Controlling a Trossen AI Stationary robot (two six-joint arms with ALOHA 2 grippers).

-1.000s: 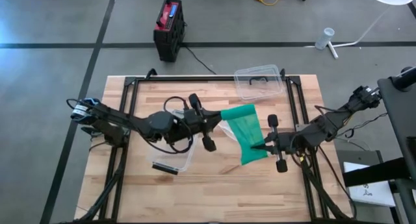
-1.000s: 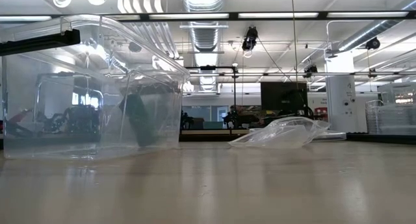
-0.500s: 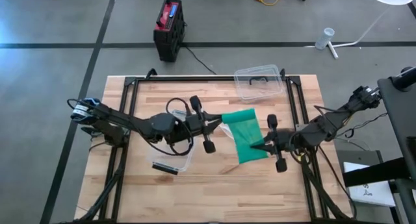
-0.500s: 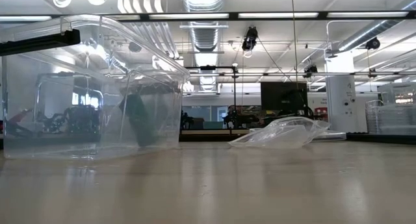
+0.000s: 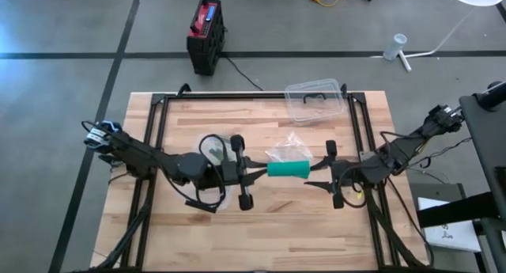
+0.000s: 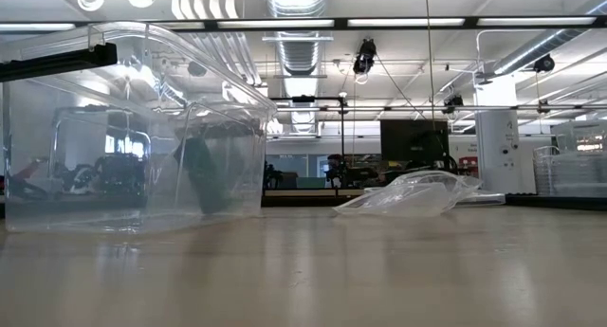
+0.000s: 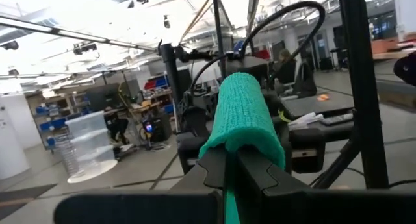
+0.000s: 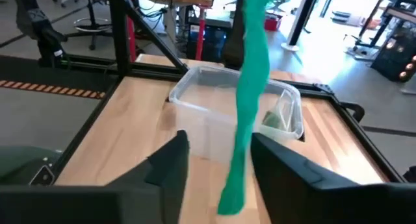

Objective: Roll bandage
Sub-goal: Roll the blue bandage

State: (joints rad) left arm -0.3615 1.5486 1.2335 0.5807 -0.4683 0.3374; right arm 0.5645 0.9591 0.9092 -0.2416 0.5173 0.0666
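The green bandage (image 5: 288, 169) shows from above as a short narrow bundle lying level between my two grippers, over the middle of the table. My left gripper (image 5: 257, 172) is at its left end and is shut on it; the bandage (image 7: 244, 113) arches up and away over those fingertips. My right gripper (image 5: 319, 183) is at its right end and is open. In the right wrist view the bandage (image 8: 247, 100) passes as a narrow strip between the two spread fingers (image 8: 170, 164), and no touch shows. My left gripper pinches the bandage's end (image 7: 226, 185) between its two fingers. The fingers lie about level and come from the table's left. From the pinch the cloth rises over the fingertips and runs on toward my right gripper.
A clear plastic container (image 5: 315, 100) stands at the table's far edge, with a crumpled clear bag (image 5: 288, 153) just beyond the bandage. In the low view another clear container (image 6: 133, 128) stands at the left and the bag (image 6: 413, 194) lies in the middle.
My left gripper has gone toward the table's near edge and a little left, keeping hold of the bandage. The bandage, spread as a wide slanting sheet between the grippers, now shows as a short narrow level bundle. My right gripper has stayed about in place.
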